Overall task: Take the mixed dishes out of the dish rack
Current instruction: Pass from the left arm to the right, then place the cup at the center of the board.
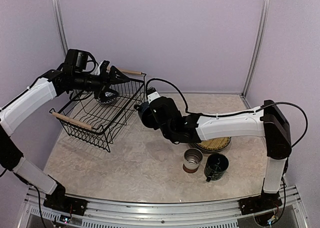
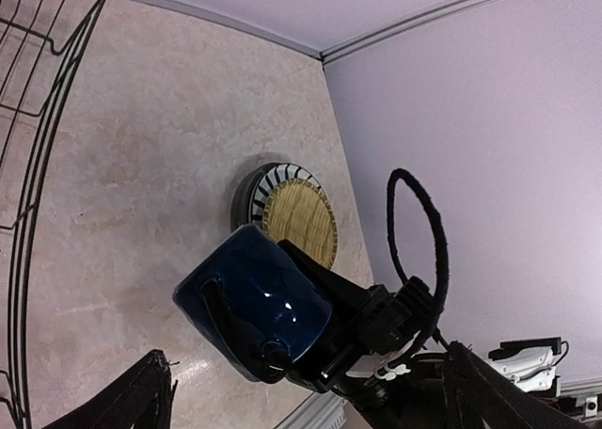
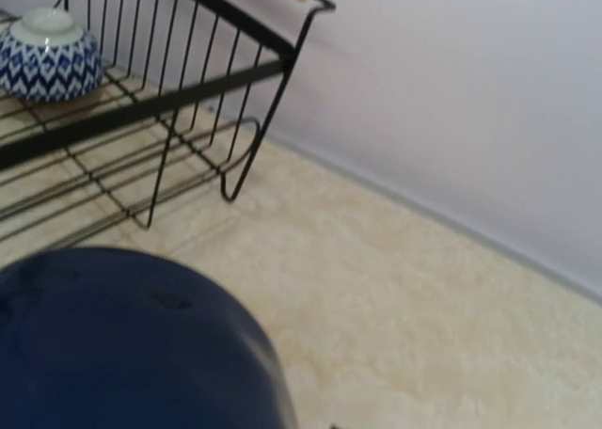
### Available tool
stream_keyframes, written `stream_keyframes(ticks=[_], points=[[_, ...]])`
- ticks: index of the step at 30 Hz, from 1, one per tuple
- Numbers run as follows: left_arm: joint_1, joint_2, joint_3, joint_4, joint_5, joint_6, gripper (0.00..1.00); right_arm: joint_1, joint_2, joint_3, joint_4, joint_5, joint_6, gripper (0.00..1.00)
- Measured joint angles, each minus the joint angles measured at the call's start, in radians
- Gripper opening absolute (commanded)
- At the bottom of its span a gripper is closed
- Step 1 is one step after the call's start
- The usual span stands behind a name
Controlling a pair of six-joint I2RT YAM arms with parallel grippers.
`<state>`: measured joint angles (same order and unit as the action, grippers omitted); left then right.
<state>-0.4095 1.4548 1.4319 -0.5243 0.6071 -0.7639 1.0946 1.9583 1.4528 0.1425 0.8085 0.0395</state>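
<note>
My right gripper (image 1: 146, 115) is shut on the dark blue mug (image 1: 141, 108) and holds it above the table, just right of the black wire dish rack (image 1: 95, 119). The mug fills the lower left of the right wrist view (image 3: 122, 344) and also shows in the left wrist view (image 2: 252, 302). My left gripper (image 1: 118, 78) is open and empty above the rack's far end, its fingers (image 2: 141, 399) spread wide. A blue-and-white patterned bowl (image 3: 47, 57) sits upside down in the rack. The straw plate (image 2: 299, 220) lies on the striped plate (image 2: 268, 182).
The plate stack (image 1: 219, 146) lies under my right forearm. A grey brown-based cup (image 1: 192, 159) and a dark green mug (image 1: 216, 166) stand just in front of it. The rack has wooden handles (image 1: 72, 120) at both ends. Walls close the back and sides.
</note>
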Motion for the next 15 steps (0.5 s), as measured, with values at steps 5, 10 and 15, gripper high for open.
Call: stream_keyframes(ticks=[5,10,15], points=[[0.033,-0.040,0.057,-0.045,-0.065,0.113,0.99,0.000,-0.060,-0.048,-0.083,-0.035,0.083,0.00],[0.061,-0.107,0.069,-0.051,-0.156,0.216,0.99,0.000,-0.121,-0.059,-0.209,-0.098,0.185,0.00],[0.084,-0.164,0.060,-0.041,-0.238,0.303,0.99,-0.001,-0.151,-0.058,-0.330,-0.188,0.298,0.00]])
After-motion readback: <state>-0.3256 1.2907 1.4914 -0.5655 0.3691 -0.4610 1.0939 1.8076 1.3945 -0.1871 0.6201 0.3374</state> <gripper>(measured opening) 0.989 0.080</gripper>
